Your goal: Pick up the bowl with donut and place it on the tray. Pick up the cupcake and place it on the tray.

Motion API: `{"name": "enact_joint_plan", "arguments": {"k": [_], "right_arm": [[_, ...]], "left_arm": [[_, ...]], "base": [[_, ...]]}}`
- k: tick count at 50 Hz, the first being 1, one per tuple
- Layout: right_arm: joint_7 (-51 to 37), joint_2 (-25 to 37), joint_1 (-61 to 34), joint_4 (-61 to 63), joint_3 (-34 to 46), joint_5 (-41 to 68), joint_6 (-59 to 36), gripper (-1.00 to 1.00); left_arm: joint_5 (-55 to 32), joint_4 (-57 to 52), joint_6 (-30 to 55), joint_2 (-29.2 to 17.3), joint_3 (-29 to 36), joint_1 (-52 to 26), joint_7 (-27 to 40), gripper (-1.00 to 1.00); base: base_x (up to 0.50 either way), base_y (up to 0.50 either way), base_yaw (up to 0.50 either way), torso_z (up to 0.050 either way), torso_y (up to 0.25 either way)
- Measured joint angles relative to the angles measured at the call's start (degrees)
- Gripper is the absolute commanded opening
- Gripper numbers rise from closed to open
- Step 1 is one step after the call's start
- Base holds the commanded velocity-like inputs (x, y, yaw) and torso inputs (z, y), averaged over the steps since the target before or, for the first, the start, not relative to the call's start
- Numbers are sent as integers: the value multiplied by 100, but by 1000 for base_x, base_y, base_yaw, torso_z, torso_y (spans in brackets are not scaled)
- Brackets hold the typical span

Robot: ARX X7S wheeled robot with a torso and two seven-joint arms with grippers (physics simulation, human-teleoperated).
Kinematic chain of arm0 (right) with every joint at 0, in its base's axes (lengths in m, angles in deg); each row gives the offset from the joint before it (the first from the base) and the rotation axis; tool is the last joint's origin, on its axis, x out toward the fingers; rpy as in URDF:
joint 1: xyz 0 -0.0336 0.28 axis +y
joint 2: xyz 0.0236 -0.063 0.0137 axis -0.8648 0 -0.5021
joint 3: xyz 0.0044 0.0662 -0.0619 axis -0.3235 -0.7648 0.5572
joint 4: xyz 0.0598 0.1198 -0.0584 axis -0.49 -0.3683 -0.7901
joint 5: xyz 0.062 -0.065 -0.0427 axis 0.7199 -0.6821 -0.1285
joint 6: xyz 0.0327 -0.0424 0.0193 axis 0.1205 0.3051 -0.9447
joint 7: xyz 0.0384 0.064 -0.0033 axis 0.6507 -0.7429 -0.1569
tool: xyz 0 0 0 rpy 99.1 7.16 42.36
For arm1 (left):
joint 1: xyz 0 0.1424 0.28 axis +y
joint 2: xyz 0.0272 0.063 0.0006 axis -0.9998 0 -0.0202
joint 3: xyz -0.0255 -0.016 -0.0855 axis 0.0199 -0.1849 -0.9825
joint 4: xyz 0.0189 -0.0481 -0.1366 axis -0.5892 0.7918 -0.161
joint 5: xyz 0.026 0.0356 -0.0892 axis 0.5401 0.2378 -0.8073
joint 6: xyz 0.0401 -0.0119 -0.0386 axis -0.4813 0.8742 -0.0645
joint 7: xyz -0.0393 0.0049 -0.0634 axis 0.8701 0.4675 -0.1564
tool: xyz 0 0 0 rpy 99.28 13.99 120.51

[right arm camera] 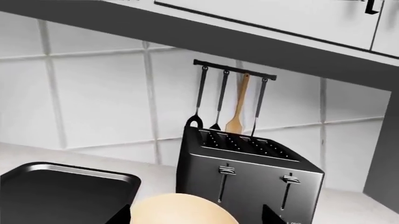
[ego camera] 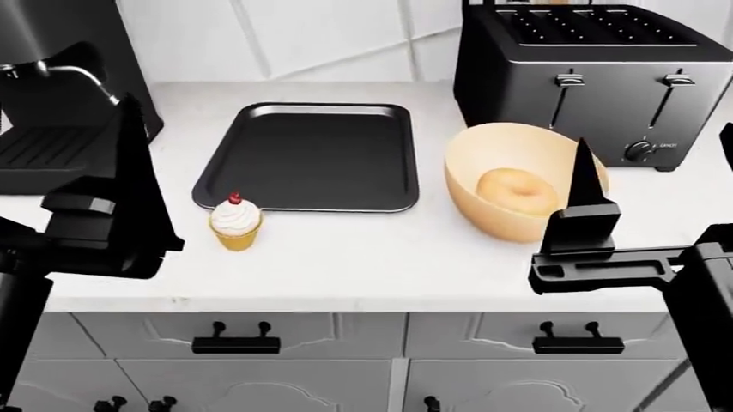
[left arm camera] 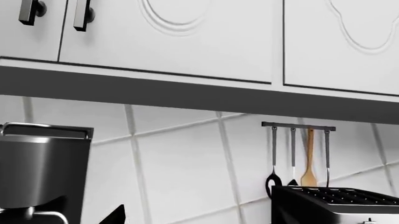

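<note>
Looking down from the head view, a white tabletop carries all the task's things. The tray, black and bare, lies flat near the middle. The cupcake stands upright just off the tray's near left corner, close beside the rim; whether it touches cannot be told. The bowl sits to the tray's right, a small gap between them, with the donut lying inside it.

Much is hidden or cut off. The left gripper shows only as a dark tilted silhouette at the tabletop's left edge, in front of a coffee machine; whether its jaws are apart or closed cannot be told, and it grasps nothing visible. The right gripper is likewise a black shape; one pointed finger rises across the bowl's near right rim and covers part of it. Its state cannot be told either, and nothing is seen in it.

A black toaster stands right behind the bowl, its far edge cropped. The right wrist view catches only the bowl's upper curve and a corner of the tray, with the toaster and a utensil rail on the tiled wall behind. The left wrist view shows no task thing, only cabinets, tiles, the coffee machine and the toaster's top.
</note>
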Motion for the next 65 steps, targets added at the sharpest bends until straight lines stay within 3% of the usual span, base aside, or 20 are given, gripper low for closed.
{"name": "enact_joint_plan", "arguments": {"k": [37,51,65], "right_arm": [[-10,206,-71,2,292,-48,122,100],[177,246,-1264,-677,1014,1067,234,100],[395,-2,-2469,-2040,1849,2345,-459,100]], "left_arm": [[187,58,-276,-201,182,118,8,100],[294,142,-340,-156,277,166,-67,100],[442,247,-361,-83,386,240,-171,100]], "base": [[185,0,0,0,1],[0,0,0,0,0],[0,0,0,0,0]]}}
